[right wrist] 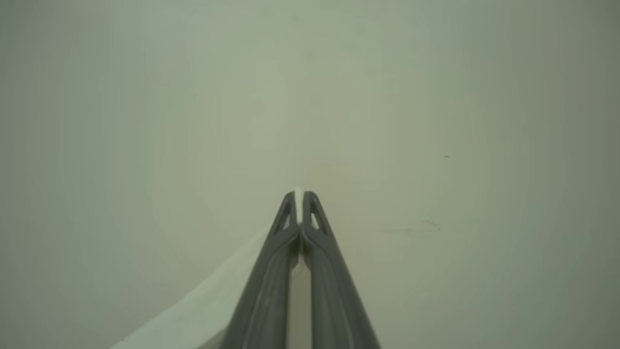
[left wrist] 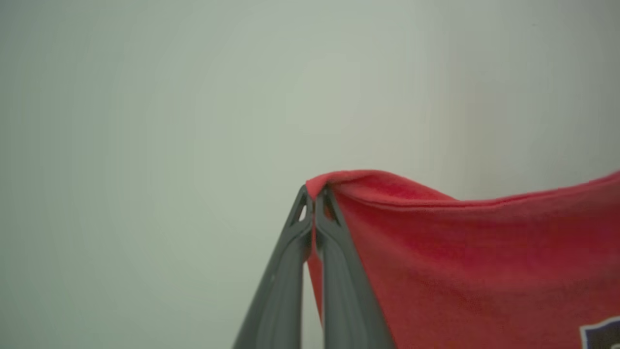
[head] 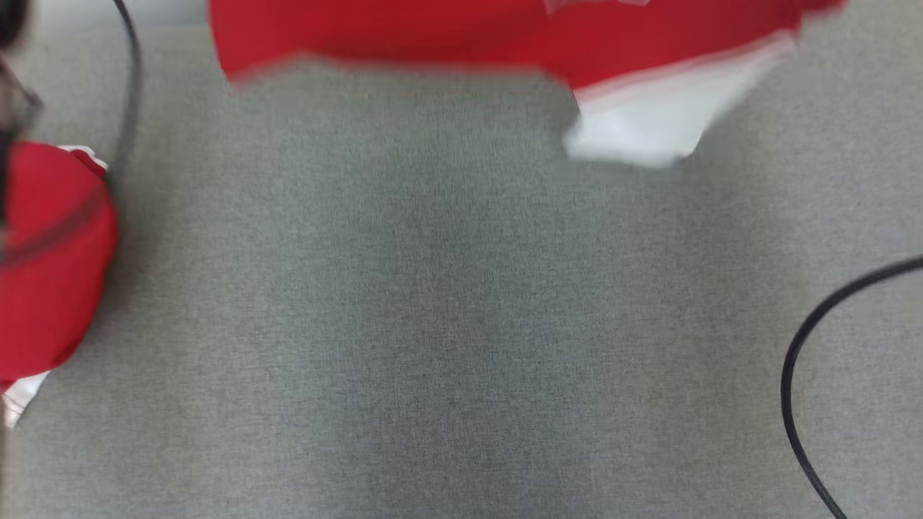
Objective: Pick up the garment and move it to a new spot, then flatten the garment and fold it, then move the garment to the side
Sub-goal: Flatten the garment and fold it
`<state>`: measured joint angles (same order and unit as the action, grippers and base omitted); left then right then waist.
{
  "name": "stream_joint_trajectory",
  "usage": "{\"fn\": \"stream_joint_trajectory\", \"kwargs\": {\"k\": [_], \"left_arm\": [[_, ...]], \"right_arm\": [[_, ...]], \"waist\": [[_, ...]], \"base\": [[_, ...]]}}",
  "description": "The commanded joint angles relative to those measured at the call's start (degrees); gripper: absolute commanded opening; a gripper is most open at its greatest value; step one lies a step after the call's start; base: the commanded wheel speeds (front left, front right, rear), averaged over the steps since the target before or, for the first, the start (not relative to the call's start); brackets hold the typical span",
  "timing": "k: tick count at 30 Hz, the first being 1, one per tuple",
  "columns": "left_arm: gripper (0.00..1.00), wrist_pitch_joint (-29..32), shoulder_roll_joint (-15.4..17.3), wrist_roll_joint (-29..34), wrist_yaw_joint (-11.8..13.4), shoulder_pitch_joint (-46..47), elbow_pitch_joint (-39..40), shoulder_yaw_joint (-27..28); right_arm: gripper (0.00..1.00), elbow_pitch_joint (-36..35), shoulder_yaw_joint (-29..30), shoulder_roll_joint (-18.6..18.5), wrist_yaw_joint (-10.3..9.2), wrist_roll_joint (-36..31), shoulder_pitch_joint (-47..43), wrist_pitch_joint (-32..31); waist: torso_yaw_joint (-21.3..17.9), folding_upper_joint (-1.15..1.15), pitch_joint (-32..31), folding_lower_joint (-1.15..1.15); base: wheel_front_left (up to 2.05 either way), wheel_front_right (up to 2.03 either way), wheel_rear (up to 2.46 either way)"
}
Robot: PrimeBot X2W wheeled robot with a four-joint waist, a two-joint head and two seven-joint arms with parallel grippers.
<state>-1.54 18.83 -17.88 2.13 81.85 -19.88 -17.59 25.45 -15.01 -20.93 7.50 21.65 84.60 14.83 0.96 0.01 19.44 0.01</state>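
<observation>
Jaws clenched on both arms, each with cloth between the tips. Left gripper [left wrist: 314, 194]: fingers pressed together on a folded edge of the red garment [left wrist: 460, 266], which wraps over the tips and hangs off to that view's right in a taut sheet, with a navy-and-white print [left wrist: 600, 334] at the lower corner. Right gripper [right wrist: 299, 198]: fingers shut on a thin white sliver, with a white panel [right wrist: 203, 305] trailing off to the lower left of that view. Behind both grippers is a plain pale background with no table in sight, so I judge the garment is held up off the surface. The head view adds the layout: red cloth blurred along the top edge, its white part to the right, and a second red mass at the left edge above the grey table cover [head: 461, 324]. Whether that left mass rests on the cover or hangs, I cannot tell. The wrist views supply the pinch detail. Risks: the right pinch looks shallow, so tension between the arms during spreading could pull the white edge out. A black cable [head: 793, 375] loops across the right of the cover and could catch or ruck the cloth on lay-down. The blur suggests swing, so uneven landing is possible.
</observation>
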Motion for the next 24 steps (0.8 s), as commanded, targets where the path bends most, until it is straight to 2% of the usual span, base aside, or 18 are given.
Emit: {"fn": "stream_joint_trajectory", "kwargs": {"k": [1,5,8,13,17,21,24], "left_arm": [[0.00,-1.7,0.1,0.9,0.4,2.9,-2.1,0.3],[0.00,-8.6,-0.8,2.6,0.9,11.6,-10.6,0.7],[0.00,-10.8,-2.0,2.5,-0.5,14.6,-15.7,0.1],[0.00,-12.9,-3.3,1.2,-1.9,11.1,-19.6,-0.1],[0.00,-13.5,-3.3,0.9,-2.4,1.6,-16.1,-0.6],[0.00,-13.7,-3.3,-0.2,-1.7,-11.2,-7.4,-0.2],[0.00,-13.7,-3.1,-1.0,-0.3,-21.5,1.3,-0.2]], "right_arm": [[0.00,1.2,-0.5,0.6,-0.02,-1.1,2.2,0.4],[0.00,1.6,2.1,2.5,-0.02,-4.5,7.5,0.4],[0.00,2.3,1.5,3.5,-0.02,-5.8,7.9,0.4],[0.00,0.2,-3.1,2.3,-0.02,-3.8,1.7,0.4],[0.00,-5.5,-6.0,0.1,-0.02,-1.3,-7.8,0.4],[0.00,-13.3,-3.4,-1.3,-0.02,2.1,-19.6,0.4],[0.00,-19.4,-0.4,-0.8,-0.01,4.3,-30.1,0.4]], "waist": [[-0.4,-0.01,1.4,-0.01],[-0.5,-0.01,3.9,-0.01],[-0.1,-0.01,6.3,-0.01],[0.6,-0.01,9.1,-0.01],[1.3,-0.01,10.2,-0.01],[2.2,-0.01,10.6,-0.01],[2.7,-0.01,10.3,-0.01]], "base": [[0.00,0.00,0.00],[0.00,0.00,0.00],[0.00,0.00,0.00],[0.00,0.00,0.00],[0.00,0.00,0.00],[0.00,0.00,0.00],[0.00,0.00,0.00]]}}
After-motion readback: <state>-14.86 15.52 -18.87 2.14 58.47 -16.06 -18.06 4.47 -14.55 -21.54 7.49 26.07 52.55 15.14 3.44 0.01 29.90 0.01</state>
